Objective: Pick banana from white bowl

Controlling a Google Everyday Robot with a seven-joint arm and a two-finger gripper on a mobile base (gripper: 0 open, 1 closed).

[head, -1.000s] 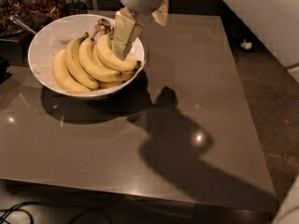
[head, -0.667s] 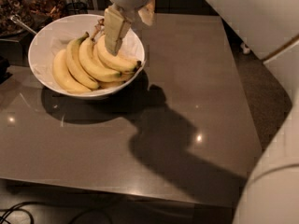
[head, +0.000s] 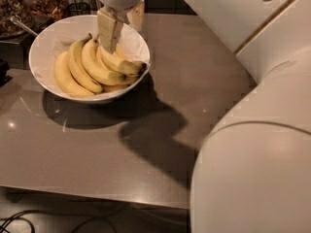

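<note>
One robot body: a big white rounded shell (head: pixel 252 178) fills the near right corner, and more white casing slants away along the right side.
Table: a grey-brown glossy top (head: pixel 87 154) with its near edge running across the bottom; dark cables lie on the floor below it at the near left.
Shadow: a dark arm-shaped patch (head: pixel 155 140) lies on the table between the shell and the bowl.
White bowl: it (head: pixel 51 35) sits on the far left part of the table, wide and round, white inside.
Banana bunch: several yellow bananas (head: pixel 85 67) lie fanned in the bowl, curving from near left up toward the far side, with dark tips at the right rim.
Banana: the rightmost upper one (head: pixel 124 64) lies in the bowl directly under the gripper.
Gripper: it (head: pixel 122 38) hangs over the far right part of the bowl beneath a white round wrist, with jaws apart. One tan finger (head: pixel 109 30) points down at the top of the bunch and the other stands farther right; nothing is clamped between them, and I cannot tell whether the tip touches fruit.
Far left: a spoon handle (head: pixel 22 25) pokes out of dark clutter beyond the bowl.
</note>
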